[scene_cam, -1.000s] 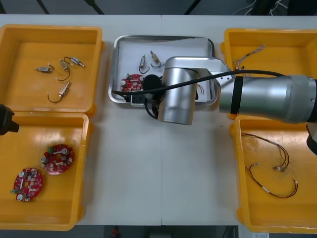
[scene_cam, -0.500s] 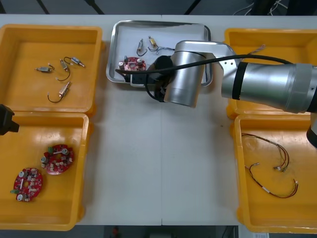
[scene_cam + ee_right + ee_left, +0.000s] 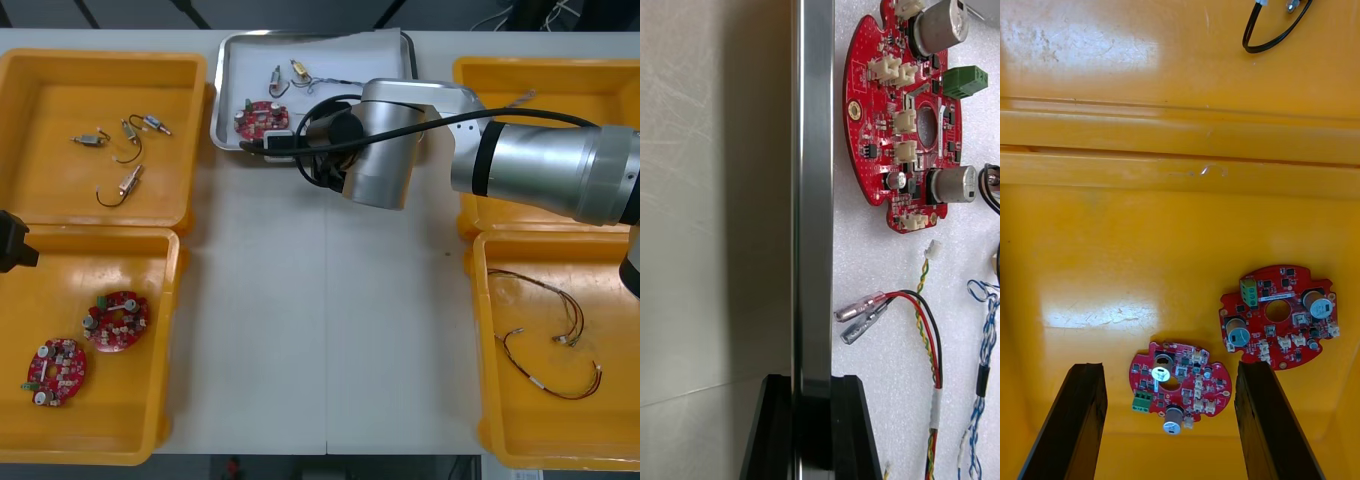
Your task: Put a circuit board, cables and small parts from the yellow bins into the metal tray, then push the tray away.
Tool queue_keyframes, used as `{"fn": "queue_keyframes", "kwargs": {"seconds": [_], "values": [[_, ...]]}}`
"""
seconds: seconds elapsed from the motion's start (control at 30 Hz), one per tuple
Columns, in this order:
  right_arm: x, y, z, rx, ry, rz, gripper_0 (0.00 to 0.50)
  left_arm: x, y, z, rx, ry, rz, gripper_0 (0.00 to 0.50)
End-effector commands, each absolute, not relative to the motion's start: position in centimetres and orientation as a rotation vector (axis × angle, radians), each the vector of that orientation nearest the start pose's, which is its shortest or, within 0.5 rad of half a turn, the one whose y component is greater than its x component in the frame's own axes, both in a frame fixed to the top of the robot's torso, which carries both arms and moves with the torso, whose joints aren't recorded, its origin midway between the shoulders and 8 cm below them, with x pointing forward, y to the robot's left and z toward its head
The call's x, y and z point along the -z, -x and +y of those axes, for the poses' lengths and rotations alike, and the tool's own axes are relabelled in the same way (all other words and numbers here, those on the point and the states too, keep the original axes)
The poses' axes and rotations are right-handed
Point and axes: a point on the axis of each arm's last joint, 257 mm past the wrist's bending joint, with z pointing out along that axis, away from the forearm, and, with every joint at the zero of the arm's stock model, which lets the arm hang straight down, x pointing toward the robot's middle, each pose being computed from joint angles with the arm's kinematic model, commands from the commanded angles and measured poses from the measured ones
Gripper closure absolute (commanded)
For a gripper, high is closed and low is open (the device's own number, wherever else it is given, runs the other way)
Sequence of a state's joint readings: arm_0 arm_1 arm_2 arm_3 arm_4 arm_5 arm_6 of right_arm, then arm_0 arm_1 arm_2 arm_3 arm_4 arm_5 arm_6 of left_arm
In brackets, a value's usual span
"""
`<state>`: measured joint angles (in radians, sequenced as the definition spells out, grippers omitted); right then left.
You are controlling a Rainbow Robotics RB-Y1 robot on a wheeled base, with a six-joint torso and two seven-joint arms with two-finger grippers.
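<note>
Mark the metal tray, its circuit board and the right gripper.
metal tray (image 3: 812, 187), right wrist view, on its rim.
circuit board (image 3: 910, 120), right wrist view, middle of the red face.
right gripper (image 3: 814, 394), right wrist view, midway between fingertips.

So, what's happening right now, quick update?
Right gripper shut on metal tray rim. Left gripper open above yellow bin. Tray holds circuit board, cables, small metal parts. Far edge of table close.

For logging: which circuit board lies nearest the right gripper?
The circuit board in the tray the right gripper grips; both others lie in a yellow bin.
</note>
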<state>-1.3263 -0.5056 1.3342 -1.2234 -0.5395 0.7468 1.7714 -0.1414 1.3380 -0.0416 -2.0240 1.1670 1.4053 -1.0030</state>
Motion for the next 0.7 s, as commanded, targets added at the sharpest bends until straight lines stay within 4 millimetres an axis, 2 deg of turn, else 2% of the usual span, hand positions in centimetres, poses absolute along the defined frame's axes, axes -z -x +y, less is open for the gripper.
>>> {"fn": "queue_keyframes", "kwargs": {"seconds": [0.03, 0.27, 0.3, 0.33, 0.37, 0.4, 0.47, 0.5, 0.53, 0.7], "values": [[13.1, -64.9, 1.6, 0.702, 1.692, 1.341, 0.500, 17.0, -38.7, 41.4, -0.097, 0.064, 2.733, 0.000], [13.2, -65.5, 0.9, 0.704, 1.679, 1.359, 0.500, 17.0, -38.7, 41.4, -0.097, 0.064, 2.733, 0.000], [13.4, -65.4, 0.8, 0.695, 1.678, 1.373, 0.471, 17.0, -38.7, 41.4, -0.097, 0.064, 2.733, 0.000], [13.6, -65.3, 0.8, 0.682, 1.676, 1.387, 0.421, 17.0, -38.7, 41.4, -0.097, 0.064, 2.733, 0.000], [13.9, -65.3, 0.6, 0.667, 1.668, 1.410, 0.324, 17.0, -38.7, 41.4, -0.097, 0.064, 2.733, 0.000], [14.0, -65.2, 0.6, 0.658, 1.667, 1.420, 0.270, 17.0, -38.7, 41.4, -0.097, 0.064, 2.733, 0.000], [14.4, -65.2, 0.2, 0.637, 1.655, 1.457, 0.078, 17.0, -38.7, 41.4, -0.097, 0.064, 2.733, 0.000], [14.5, -65.1, 0.2, 0.631, 1.653, 1.464, 0.030, 17.0, -38.7, 41.4, -0.097, 0.064, 2.733, 0.000], [14.7, -65.0, 0.2, 0.621, 1.650, 1.480, 0.000, 17.0, -38.7, 41.4, -0.097, 0.064, 2.733, 0.000], [14.3, -64.7, -0.7, 0.645, 1.644, 1.542, 0.000, 17.0, -38.7, 41.4, -0.097, 0.064, 2.733, 0.000]]}}
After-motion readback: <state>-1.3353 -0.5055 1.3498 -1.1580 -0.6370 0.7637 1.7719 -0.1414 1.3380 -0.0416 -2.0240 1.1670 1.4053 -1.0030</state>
